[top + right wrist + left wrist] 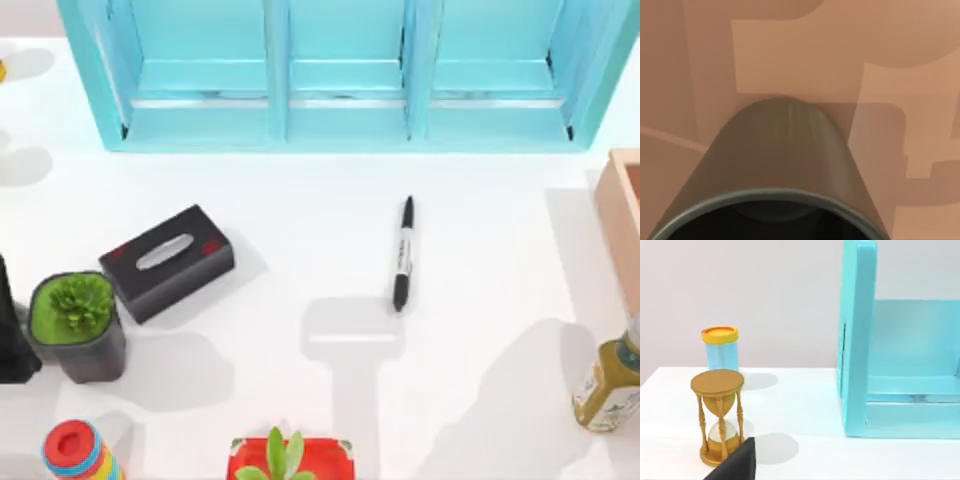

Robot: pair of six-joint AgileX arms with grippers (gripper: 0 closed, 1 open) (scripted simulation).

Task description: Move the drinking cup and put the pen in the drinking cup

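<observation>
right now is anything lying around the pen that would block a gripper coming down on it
Nothing visible does. The pen lies alone on bare table in front of the blue shelf; the tissue box sits well to its left. The drinking cup appears close up in the right wrist view.

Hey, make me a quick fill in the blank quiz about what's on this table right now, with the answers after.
1. The pen lies on the white table in front of the ____ shelf unit.
2. The black tissue box sits beside the potted ____.
3. In the right wrist view, the drinking cup is seen against a ____ surface.
4. In the left wrist view, a golden ____ stands on the table.

Answers: blue; plant; brown; hourglass
</observation>
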